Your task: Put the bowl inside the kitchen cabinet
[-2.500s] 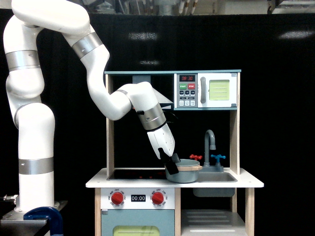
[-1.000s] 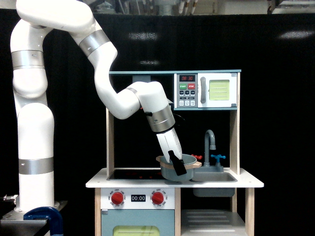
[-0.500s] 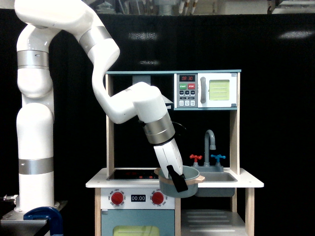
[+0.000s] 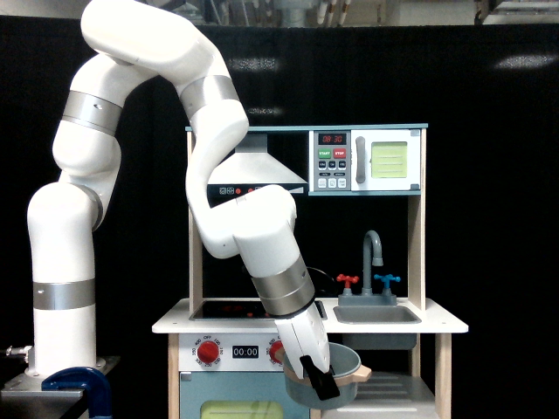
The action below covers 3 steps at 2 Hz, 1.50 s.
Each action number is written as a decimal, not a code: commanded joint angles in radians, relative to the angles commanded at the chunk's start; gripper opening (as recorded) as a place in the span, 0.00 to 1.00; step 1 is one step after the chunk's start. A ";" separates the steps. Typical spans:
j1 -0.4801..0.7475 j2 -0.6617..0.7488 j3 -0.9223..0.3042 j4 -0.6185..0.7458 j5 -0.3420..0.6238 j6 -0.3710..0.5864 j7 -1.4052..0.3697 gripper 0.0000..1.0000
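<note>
The grey-blue bowl [image 4: 342, 377] with its tan rim hangs in front of the toy kitchen, below the countertop. My gripper [image 4: 317, 379] is shut on the bowl's near rim, black fingers [image 4: 321, 382] pointing down. The bowl is level with the opening of the kitchen cabinet [image 4: 391, 388], the doorless compartment with a white shelf floor under the sink, at the exterior view's lower right. The bowl overlaps the cabinet's left edge in this view; how far in front of it the bowl hangs I cannot tell.
The grey sink [image 4: 376, 314] with its tap [image 4: 374, 249] sits on the countertop [image 4: 175, 325] above the cabinet. The microwave [image 4: 367, 161] is at upper right. Red knobs [image 4: 208, 352] and the oven door [image 4: 236, 397] lie left of the bowl. A wooden post [image 4: 444, 375] bounds the cabinet's right side.
The arm has lowered the bowl from countertop height, down past the counter's front edge to the level of the cabinet opening. The upper arm links swung towards the exterior view's right.
</note>
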 joint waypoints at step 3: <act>0.090 0.344 0.342 0.366 0.257 -0.246 0.113 0.00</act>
